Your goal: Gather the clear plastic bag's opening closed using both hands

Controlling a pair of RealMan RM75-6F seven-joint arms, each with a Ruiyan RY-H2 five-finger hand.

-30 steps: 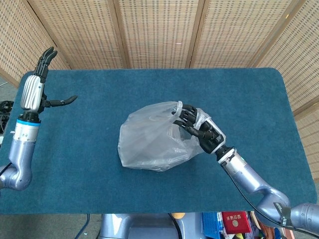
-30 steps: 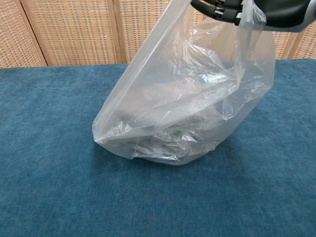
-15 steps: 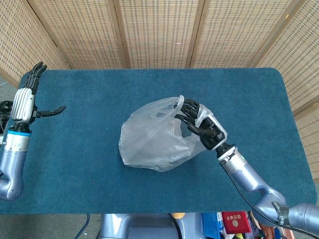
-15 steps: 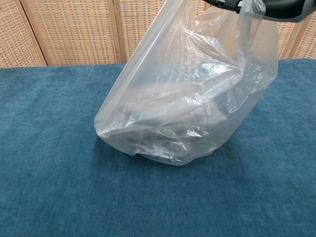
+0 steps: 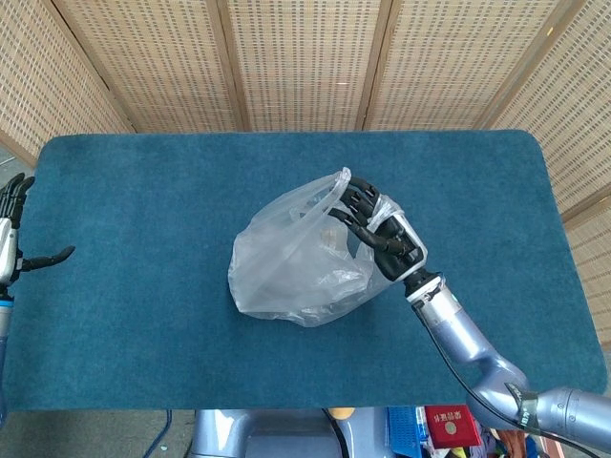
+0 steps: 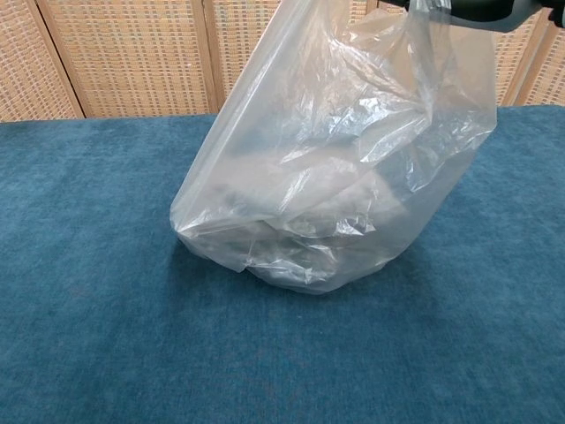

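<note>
Sitting mid-table on blue carpet-like cloth (image 5: 143,191): clear plastic bag (image 5: 291,262), crinkled, thin, bulging low, contents indistinct through the film. Right hand (image 5: 377,234) partly open inside the bag's upper edge, pulling it up and rightward. Left hand (image 5: 11,239) at far left table edge, fingers spread, holding nothing. Woven wicker panels (image 5: 305,57) behind.

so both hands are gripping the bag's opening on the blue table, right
No, neither. Only the right hand is in the opening of the bag on the blue table. The head view shows the left hand at the table's far left edge, fingers spread, well apart from the bag and holding nothing.
</note>
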